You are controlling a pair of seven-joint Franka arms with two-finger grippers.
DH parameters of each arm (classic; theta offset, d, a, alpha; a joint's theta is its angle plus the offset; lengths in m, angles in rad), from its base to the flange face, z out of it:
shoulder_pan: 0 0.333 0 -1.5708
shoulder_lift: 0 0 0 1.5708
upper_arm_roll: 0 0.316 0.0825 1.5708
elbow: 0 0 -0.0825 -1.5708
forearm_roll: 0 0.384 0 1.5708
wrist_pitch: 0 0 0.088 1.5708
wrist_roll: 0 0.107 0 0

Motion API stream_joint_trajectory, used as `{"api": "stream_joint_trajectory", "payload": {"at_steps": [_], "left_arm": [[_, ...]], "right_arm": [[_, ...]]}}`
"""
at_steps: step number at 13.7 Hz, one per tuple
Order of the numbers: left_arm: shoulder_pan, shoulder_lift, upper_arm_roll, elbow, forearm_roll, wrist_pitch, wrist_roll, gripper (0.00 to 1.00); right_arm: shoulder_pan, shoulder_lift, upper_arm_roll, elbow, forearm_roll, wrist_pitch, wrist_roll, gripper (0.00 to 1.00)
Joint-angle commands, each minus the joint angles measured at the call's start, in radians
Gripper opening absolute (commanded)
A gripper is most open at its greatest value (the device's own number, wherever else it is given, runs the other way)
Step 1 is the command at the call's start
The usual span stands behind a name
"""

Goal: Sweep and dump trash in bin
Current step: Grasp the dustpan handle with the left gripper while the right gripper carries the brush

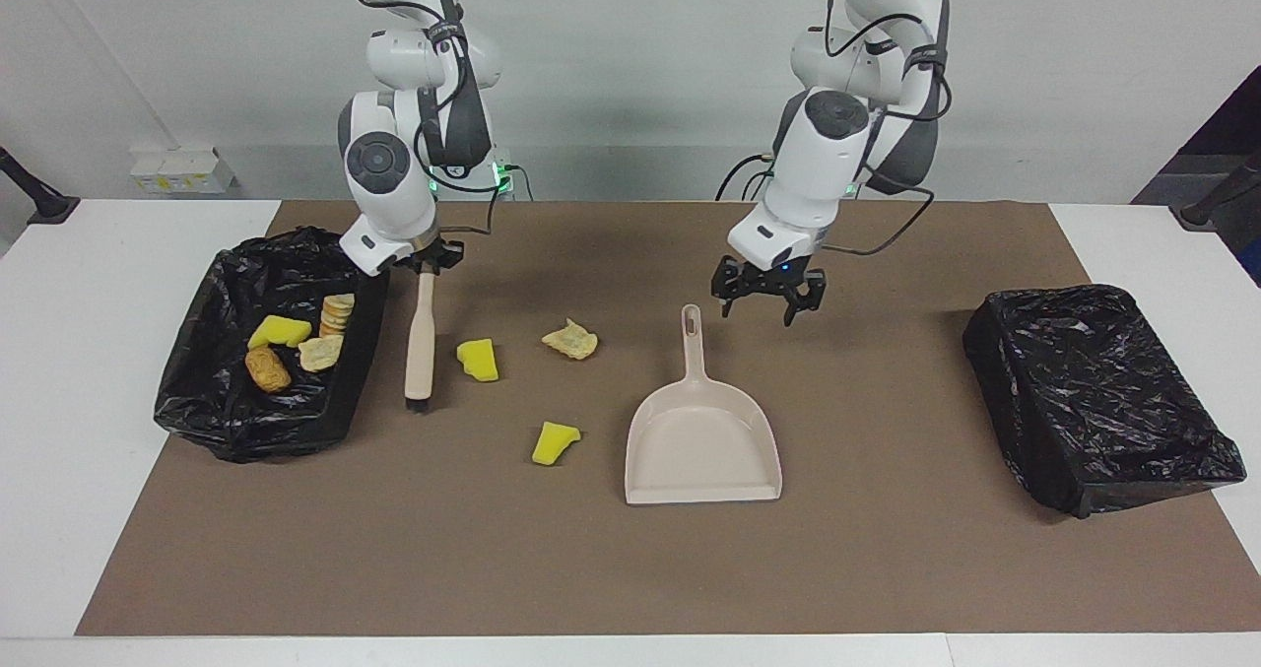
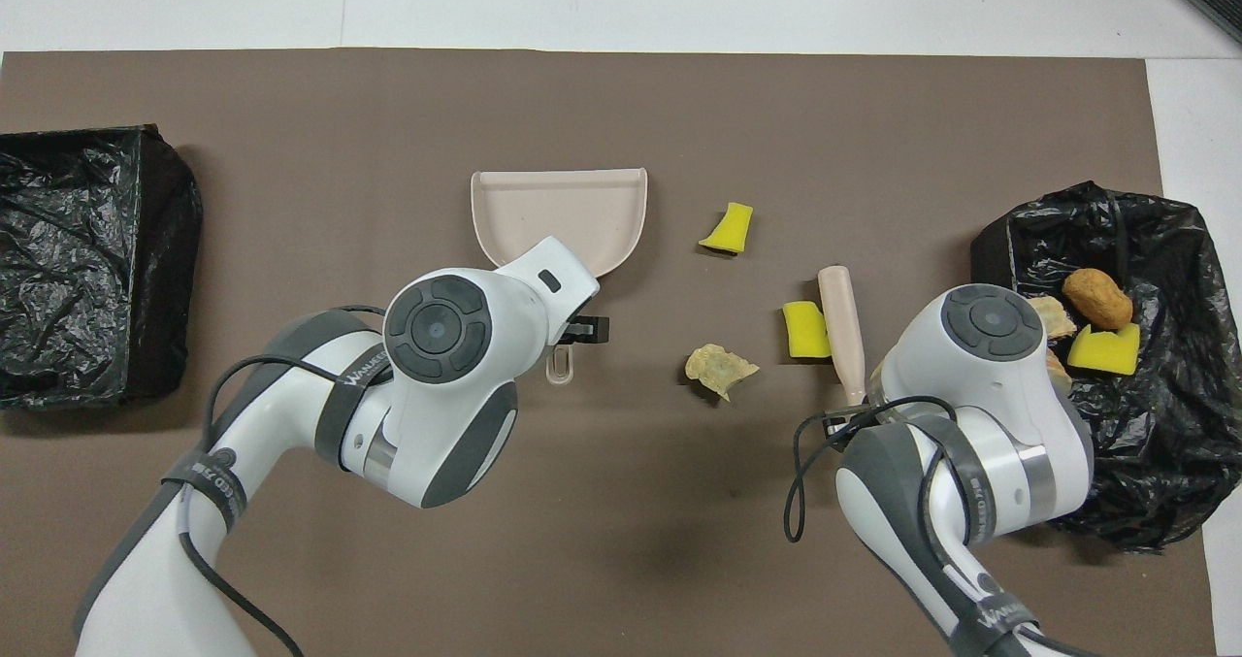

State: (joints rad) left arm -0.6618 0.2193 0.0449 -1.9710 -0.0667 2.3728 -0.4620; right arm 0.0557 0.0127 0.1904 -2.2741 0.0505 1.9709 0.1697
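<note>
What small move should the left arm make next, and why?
Probably lower the open left gripper onto the dustpan handle and close. It hangs just above the handle's end, the right gripper already holds the brush, and three scraps lie loose on the mat.

You see a smooth beige plastic dustpan (image 1: 703,440) below the left claw, crinkled glossy black plastic bin liner (image 1: 1094,391), matt brown paper mat (image 1: 887,568), spongy yellow wedges (image 1: 478,360).
</note>
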Motion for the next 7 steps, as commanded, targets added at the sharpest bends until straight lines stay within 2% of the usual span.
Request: {"api": "stream_joint_trajectory", "payload": {"at_steps": [1,2,5,7], "left_arm": [[-0.024,0.006,0.018,-0.003,0.002,0.008,-0.049,0.86],[-0.031,0.006,0.018,-0.003,0.002,0.006,-0.061,0.8],[-0.033,0.006,0.018,-0.014,0.002,0.003,-0.089,0.7],[-0.042,0.012,0.018,-0.019,0.002,0.005,-0.104,0.66]], "right_arm": [[0.057,0.026,0.004,0.04,0.144,0.008,-0.003,0.0],[0.072,0.03,0.006,0.053,0.161,0.005,0.001,0.0],[0.079,0.017,0.004,0.08,0.161,-0.03,0.031,0.0],[0.079,-0.005,0.0,0.123,0.115,-0.114,0.004,0.0]]}}
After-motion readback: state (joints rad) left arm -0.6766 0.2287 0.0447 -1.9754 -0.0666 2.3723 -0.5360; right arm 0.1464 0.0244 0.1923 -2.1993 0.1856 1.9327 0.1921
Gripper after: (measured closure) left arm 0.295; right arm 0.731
